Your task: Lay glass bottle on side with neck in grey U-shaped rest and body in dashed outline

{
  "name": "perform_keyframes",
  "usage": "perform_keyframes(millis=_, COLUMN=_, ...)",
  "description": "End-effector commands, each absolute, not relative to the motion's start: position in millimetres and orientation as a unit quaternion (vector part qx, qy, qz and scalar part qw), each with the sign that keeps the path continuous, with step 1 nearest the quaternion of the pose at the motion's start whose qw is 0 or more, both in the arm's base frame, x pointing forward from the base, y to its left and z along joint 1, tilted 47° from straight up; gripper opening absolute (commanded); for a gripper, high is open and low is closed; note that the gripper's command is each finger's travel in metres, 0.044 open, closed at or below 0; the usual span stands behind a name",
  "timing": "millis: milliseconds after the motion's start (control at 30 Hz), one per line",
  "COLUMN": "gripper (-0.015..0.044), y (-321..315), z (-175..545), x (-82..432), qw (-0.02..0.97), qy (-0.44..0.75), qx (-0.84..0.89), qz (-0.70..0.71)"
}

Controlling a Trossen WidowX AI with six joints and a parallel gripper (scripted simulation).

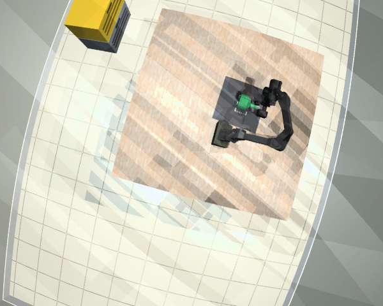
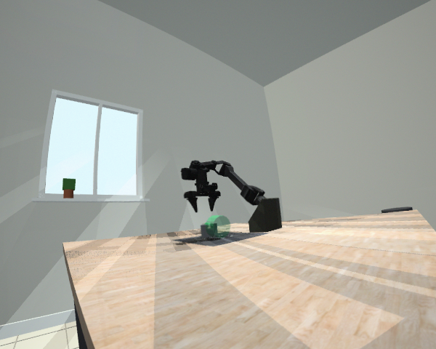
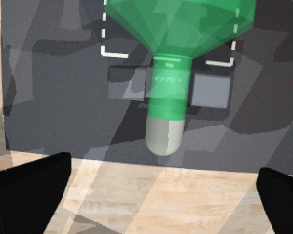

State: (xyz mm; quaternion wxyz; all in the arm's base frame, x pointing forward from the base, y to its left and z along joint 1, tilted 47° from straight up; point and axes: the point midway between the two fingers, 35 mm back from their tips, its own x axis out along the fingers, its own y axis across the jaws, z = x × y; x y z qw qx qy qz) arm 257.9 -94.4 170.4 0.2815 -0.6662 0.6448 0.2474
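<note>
Spotting the glass bottle point(image 1: 243, 102) point(image 2: 219, 226) point(image 3: 181, 24) on its side, inward from the bench's point(image 1: 185, 148) point(image 2: 248, 281) point(image 3: 151, 195) right edge, body over the dashed outline point(image 1: 240, 113) point(image 3: 104, 36), fit uncertain; neck between the grey U-shaped rest's point(image 2: 204, 230) point(image 3: 211, 91) blocks; then the tool point(image 1: 263, 104) point(image 2: 203, 210) point(image 3: 166, 171), wide, empty, above; could clip and break glass by dipping or swinging before rising

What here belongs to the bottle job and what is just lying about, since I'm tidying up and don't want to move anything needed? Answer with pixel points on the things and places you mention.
Part of the job:
- glass bottle point(image 1: 244, 102) point(image 2: 219, 226) point(image 3: 171, 88)
- grey U-shaped rest point(image 2: 203, 230) point(image 3: 211, 91)
- dashed outline point(image 1: 240, 113) point(image 3: 103, 34)
- gripper point(image 2: 203, 211) point(image 3: 166, 171)

Not part of it:
- yellow-and-grey cabinet point(image 1: 86, 16)
- potted plant point(image 2: 68, 185)
</note>
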Motion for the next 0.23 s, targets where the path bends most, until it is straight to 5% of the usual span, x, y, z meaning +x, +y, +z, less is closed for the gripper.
perform_keyframes(millis=0, gripper=0.0440, y=-83.7, z=179.4, x=257.8, qw=0.279, qy=0.646, qx=-0.669, qz=0.240)
perform_keyframes(millis=200, gripper=0.0440, y=-82.2, z=180.3, x=257.6, qw=0.279, qy=0.646, qx=-0.669, qz=0.240)
